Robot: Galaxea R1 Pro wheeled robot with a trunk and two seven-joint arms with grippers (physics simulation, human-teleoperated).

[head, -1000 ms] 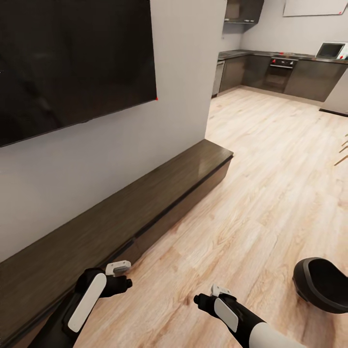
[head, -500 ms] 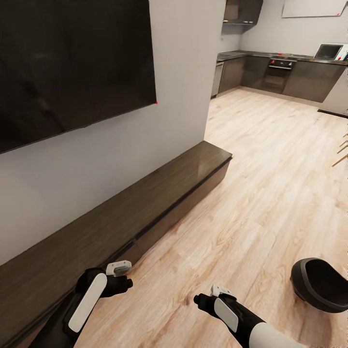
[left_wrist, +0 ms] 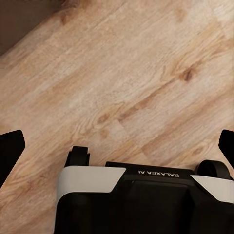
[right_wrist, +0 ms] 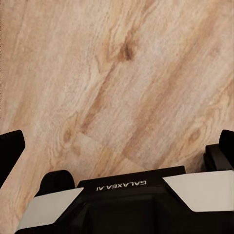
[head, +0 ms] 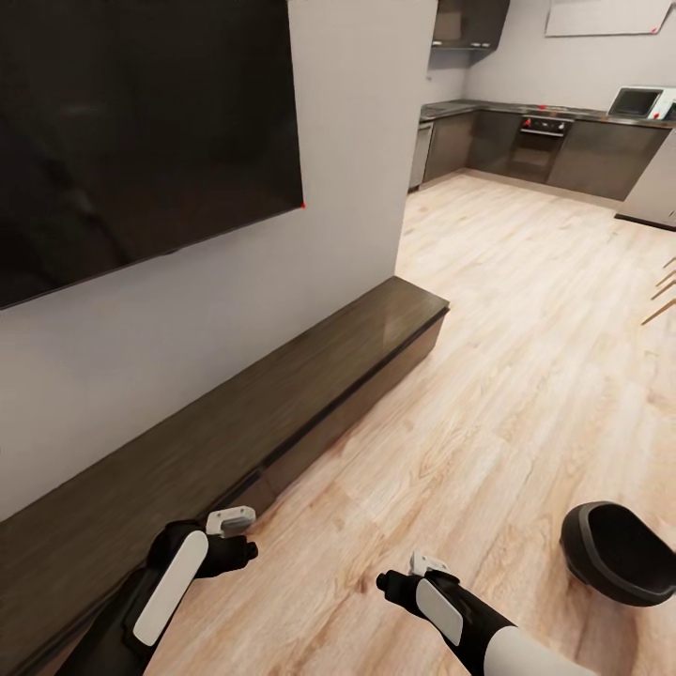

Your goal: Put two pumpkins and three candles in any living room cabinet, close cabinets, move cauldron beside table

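The cabinet (head: 282,394), a long low dark brown console, runs along the wall under the TV, and the fronts I can see are shut. Its dark corner also edges the left wrist view (left_wrist: 19,19). The black cauldron (head: 620,554) stands on the floor at the lower right, empty side up. My left gripper (head: 239,533) hovers just in front of the cabinet. My right gripper (head: 408,575) hangs over bare floor, left of the cauldron. Both wrist views show the fingers spread wide, left (left_wrist: 117,141) and right (right_wrist: 117,144), with only floorboards between them. The pumpkins and candles are out of view.
A large black TV (head: 141,131) hangs on the grey wall above the cabinet. Light wood floor (head: 507,357) stretches back to grey kitchen units (head: 563,150). Thin wooden legs (head: 662,300) poke in at the right edge.
The whole picture has drifted slightly, so the camera moved; the cauldron now sits a little further into view. Both arms hold the same pose.
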